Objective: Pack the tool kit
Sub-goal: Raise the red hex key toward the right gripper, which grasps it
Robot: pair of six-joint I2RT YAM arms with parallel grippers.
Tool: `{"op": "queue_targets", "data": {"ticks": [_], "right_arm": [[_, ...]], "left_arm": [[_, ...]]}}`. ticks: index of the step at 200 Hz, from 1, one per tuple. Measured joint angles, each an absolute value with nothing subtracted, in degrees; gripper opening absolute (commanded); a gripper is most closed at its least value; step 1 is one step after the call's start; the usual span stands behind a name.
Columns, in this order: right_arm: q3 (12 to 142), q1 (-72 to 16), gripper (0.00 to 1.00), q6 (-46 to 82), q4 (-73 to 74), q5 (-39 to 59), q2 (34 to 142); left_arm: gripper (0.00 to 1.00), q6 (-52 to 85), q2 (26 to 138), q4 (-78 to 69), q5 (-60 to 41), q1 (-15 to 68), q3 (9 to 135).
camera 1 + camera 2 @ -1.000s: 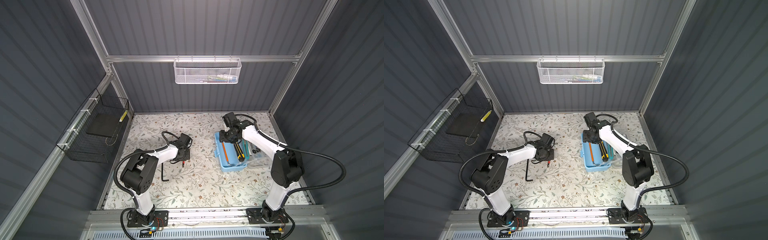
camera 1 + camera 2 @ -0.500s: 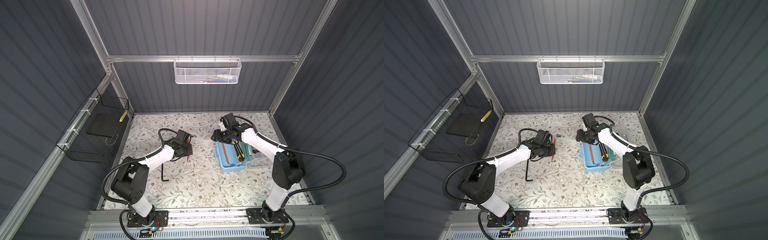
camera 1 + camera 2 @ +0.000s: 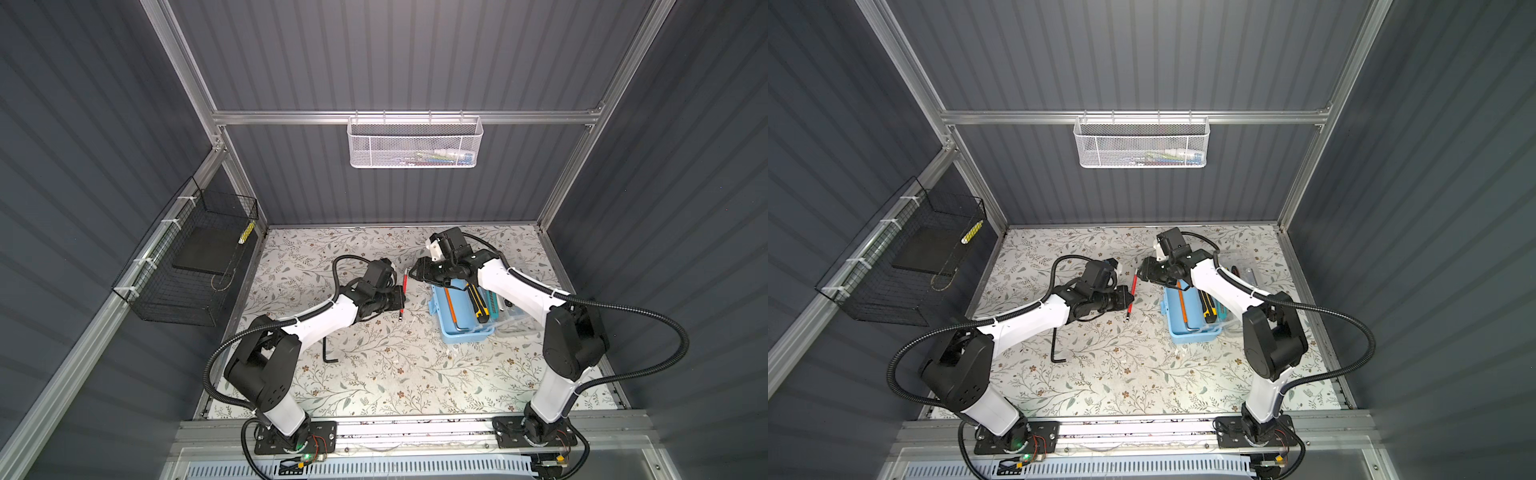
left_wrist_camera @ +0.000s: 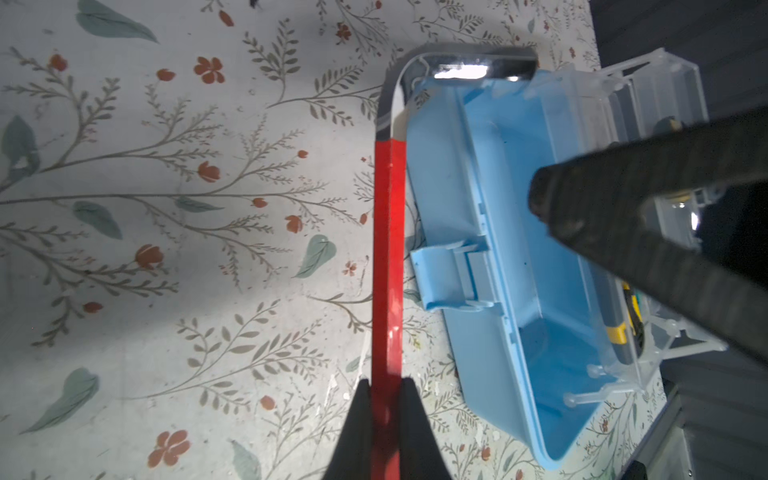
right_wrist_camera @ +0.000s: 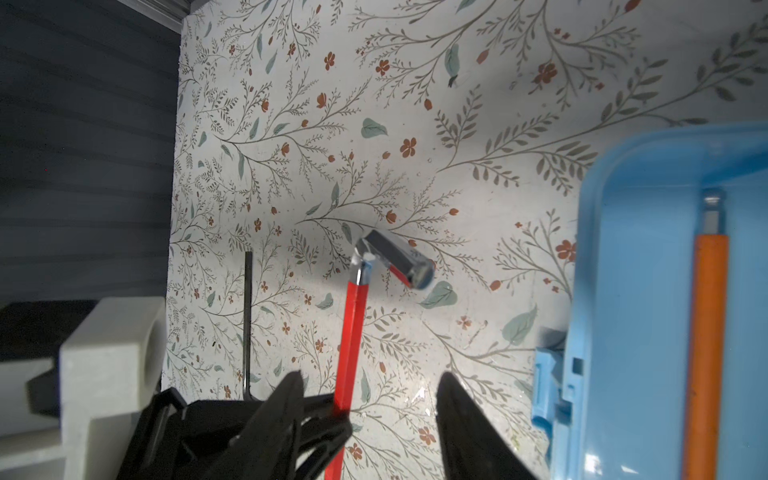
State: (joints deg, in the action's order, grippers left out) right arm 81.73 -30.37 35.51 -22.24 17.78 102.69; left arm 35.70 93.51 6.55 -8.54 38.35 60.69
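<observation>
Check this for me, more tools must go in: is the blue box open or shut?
Open. The blue box shows its bare inside, an orange-handled tool lies in it, and its clear lid lies back beside it.

A light blue plastic box (image 3: 467,335) sits near the floral worktop's (image 3: 374,374) right edge; a black L-shaped hex key (image 3: 326,351) lies toward its left edge.

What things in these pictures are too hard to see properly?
- White mesh basket: contents too small, veiled by mesh, both top views.
- Black hex key: one end hidden under the left arm, in a top view.
- Red hex key: held end hidden by the left hand, left wrist view.
</observation>
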Motion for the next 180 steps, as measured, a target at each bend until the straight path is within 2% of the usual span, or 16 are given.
{"op": "queue_targets", "data": {"ticks": [79, 180], "right_arm": [[81.73, -31.22, 0.46, 36.03, -21.12, 17.58, 104.05], [81.73, -31.33, 0.24, 36.29, -21.08, 17.15, 104.42]], "left_arm": [[0.0, 38.65, 93.54, 2.5, -9.3, 39.72, 60.71], [0.0, 42.41, 94.41, -3.33, -12.21, 40.1, 60.8]]}}
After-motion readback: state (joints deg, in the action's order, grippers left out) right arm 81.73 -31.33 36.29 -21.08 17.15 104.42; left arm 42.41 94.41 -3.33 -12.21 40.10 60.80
